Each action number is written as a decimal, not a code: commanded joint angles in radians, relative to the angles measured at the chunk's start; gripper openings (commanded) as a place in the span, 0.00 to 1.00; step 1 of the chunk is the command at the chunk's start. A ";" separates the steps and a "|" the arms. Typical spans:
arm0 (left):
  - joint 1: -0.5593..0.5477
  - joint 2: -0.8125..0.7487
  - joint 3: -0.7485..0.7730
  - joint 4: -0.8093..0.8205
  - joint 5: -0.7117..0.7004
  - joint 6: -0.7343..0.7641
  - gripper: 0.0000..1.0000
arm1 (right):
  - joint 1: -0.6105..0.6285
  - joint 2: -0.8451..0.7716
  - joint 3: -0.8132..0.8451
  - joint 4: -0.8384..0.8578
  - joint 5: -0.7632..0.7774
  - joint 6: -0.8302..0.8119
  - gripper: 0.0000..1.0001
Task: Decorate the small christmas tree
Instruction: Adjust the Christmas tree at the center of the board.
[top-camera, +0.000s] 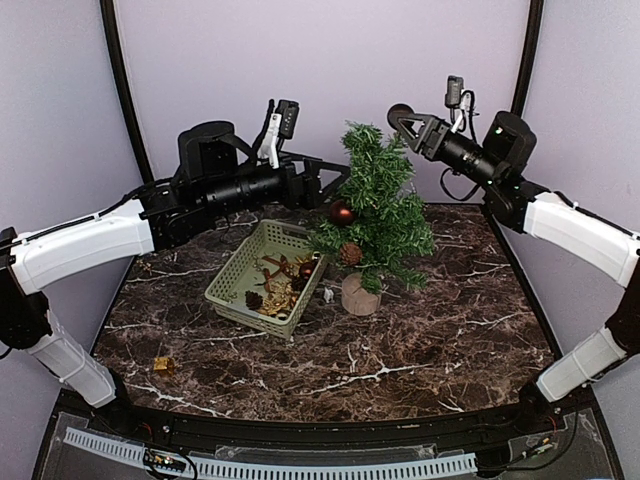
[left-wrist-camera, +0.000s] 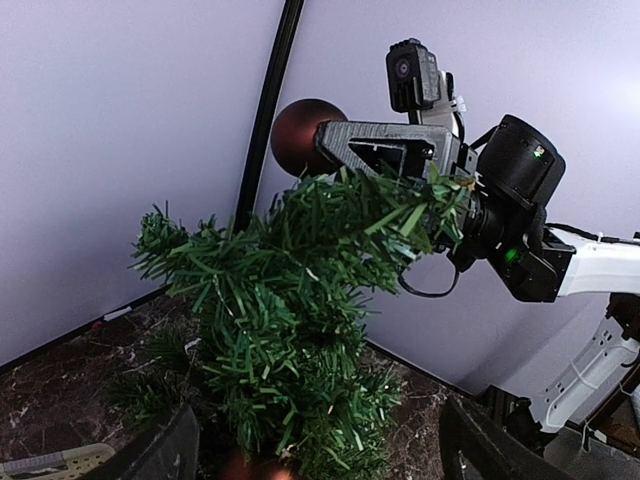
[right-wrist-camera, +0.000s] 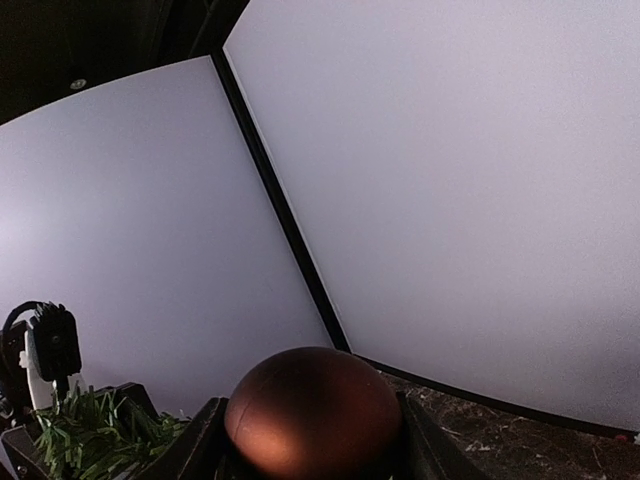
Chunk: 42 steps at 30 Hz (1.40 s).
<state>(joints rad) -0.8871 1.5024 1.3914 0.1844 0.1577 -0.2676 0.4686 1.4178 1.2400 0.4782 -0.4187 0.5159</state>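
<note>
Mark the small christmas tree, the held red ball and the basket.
small christmas tree (top-camera: 383, 215): top view, middle branches.
red ball (right-wrist-camera: 312, 410): right wrist view, front surface.
basket (top-camera: 238, 262): top view, left wall.

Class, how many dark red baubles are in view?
3. One bauble sits in the right tool; a second bauble hangs on the small christmas tree; a third bauble lies in the basket. Others may be hidden.

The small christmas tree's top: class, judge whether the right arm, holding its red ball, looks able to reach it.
Probably yes. The right gripper, shut on the red ball, hangs beside the top of the small christmas tree, with open air between; the left gripper sits lower.
</note>
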 joint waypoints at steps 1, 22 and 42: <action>0.008 -0.015 0.015 0.012 0.012 -0.006 0.86 | -0.008 0.008 0.025 0.055 -0.012 0.018 0.51; 0.011 0.068 0.048 0.020 -0.044 0.023 0.89 | -0.014 -0.189 -0.072 -0.019 0.050 -0.023 0.51; 0.027 0.236 0.212 0.058 -0.104 0.018 0.68 | -0.021 -0.381 -0.350 0.030 0.081 0.069 0.51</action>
<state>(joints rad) -0.8722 1.7241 1.5578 0.2039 0.0437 -0.2577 0.4549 1.0592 0.9180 0.4347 -0.3363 0.5468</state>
